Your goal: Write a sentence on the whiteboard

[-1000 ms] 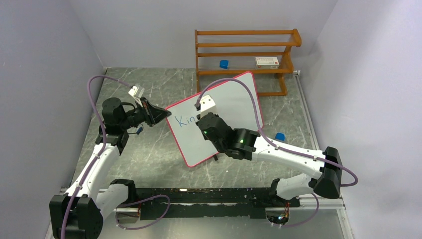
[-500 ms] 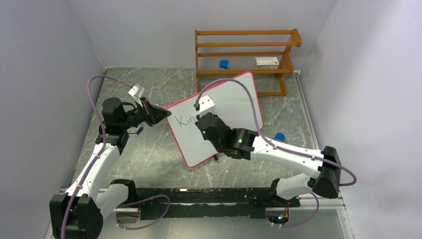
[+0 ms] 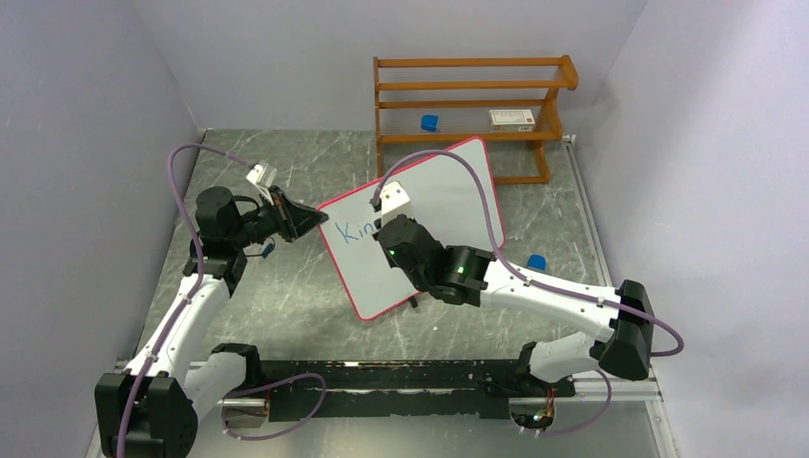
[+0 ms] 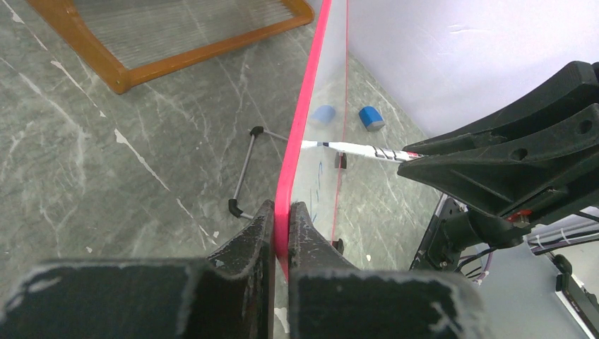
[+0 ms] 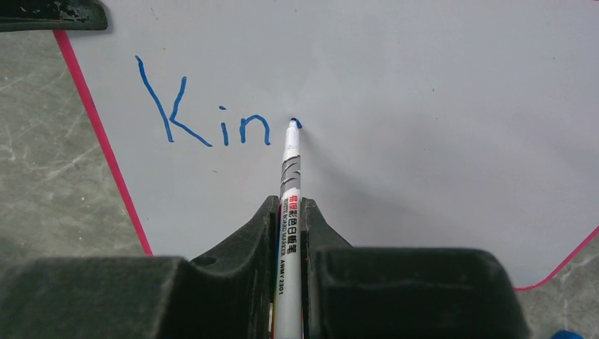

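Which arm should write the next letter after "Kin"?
Right. The right gripper is shut on the marker, tip on the whiteboard just past "Kin". The left gripper is clamped on the whiteboard's pink rim, holding it.

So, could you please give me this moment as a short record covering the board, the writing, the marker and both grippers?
whiteboard: propped up at a tilt, red-pink rim
sentence: only "Kin" in blue, near the board's upper left corner
marker: tip on the board just right of the "n", a small blue mark at the tip
left gripper: shut on the whiteboard's rim
right gripper: shut on the marker
wooden rack: behind the board, against the back wall
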Robot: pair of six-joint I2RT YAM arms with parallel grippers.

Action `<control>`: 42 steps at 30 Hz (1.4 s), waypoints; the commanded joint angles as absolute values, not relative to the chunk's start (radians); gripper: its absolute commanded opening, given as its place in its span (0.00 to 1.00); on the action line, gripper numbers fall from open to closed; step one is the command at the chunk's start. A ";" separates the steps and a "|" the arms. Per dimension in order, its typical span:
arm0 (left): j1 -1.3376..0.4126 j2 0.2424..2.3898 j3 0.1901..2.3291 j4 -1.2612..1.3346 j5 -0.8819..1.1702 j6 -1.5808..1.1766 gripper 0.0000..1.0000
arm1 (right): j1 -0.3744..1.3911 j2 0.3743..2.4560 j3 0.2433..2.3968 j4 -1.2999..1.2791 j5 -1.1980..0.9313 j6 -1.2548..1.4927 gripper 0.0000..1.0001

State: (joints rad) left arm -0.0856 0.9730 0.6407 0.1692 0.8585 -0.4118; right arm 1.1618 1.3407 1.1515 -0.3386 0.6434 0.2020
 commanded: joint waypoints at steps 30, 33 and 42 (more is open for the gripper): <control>-0.084 0.990 0.638 0.129 0.843 -0.362 0.05 | 1.156 1.342 1.158 -0.407 0.632 0.230 0.00; -0.084 0.990 0.638 0.131 0.842 -0.362 0.05 | 1.155 1.342 1.160 -0.411 0.645 0.230 0.00; -0.084 0.992 0.638 0.132 0.846 -0.364 0.05 | 1.152 1.346 1.166 -0.399 0.659 0.223 0.00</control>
State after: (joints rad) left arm -0.0856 0.9745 0.6407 0.1699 0.8577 -0.4118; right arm 1.1614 1.3407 1.1519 -0.3931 0.6205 0.2237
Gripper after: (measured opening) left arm 0.081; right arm 0.145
